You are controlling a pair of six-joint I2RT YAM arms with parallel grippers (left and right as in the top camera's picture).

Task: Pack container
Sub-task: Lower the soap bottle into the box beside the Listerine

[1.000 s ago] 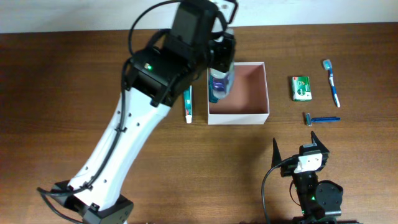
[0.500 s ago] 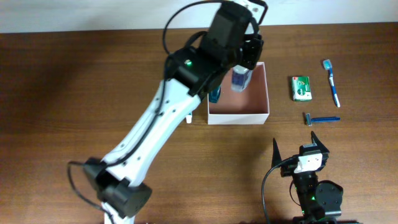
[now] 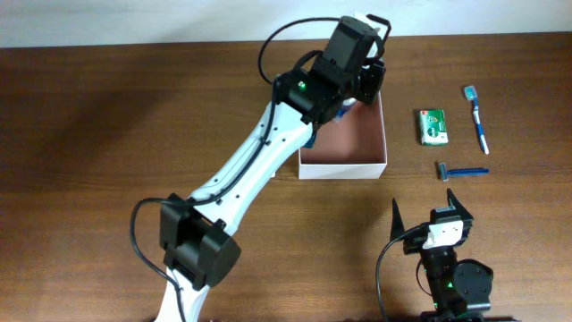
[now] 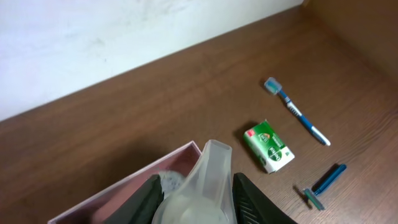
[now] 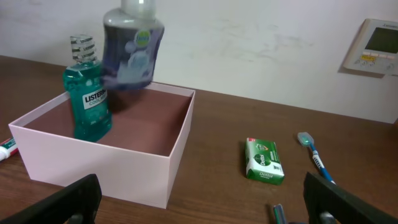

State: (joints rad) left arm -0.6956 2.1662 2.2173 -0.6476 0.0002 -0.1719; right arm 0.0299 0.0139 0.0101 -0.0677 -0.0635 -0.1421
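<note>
Container (image 3: 344, 170) is a square open-top box with thin white walls and a reddish-brown inside, way bigger than any of the toiletries lying around it. From where I'm standing it sits on the desk (image 3: 107, 134) right underneath the left end effector (image 4: 199, 202), and well out ahead of the right end effector (image 3: 424, 201), which is parked at the near edge.

The left end effector is clamped on a clear bottle (image 5: 132, 53). In the wrist view you can see the dark fingers (image 4: 152, 194) pressed against both sides of it. The bottle hangs over the inside of the box toward the far wall. It's a bit blurry, so I can't make out the label, but its base is clear of the floor of the box.

Just below and to the left of that end effector, a green mouthwash bottle (image 5: 87, 93) stands upright inside the container, close to the left wall. A toothpaste tube (image 5: 5, 148) peeks in on the desk outside that wall.

Off to the right of the left end effector, outside the box, there's a small green packet (image 3: 433, 126). Further right is a blue toothbrush (image 3: 476, 118), and a blue razor (image 3: 463, 170) lies a little nearer, all apart from each other and from the box.

The right end effector has its fingers spread wide apart with nothing between them.
</note>
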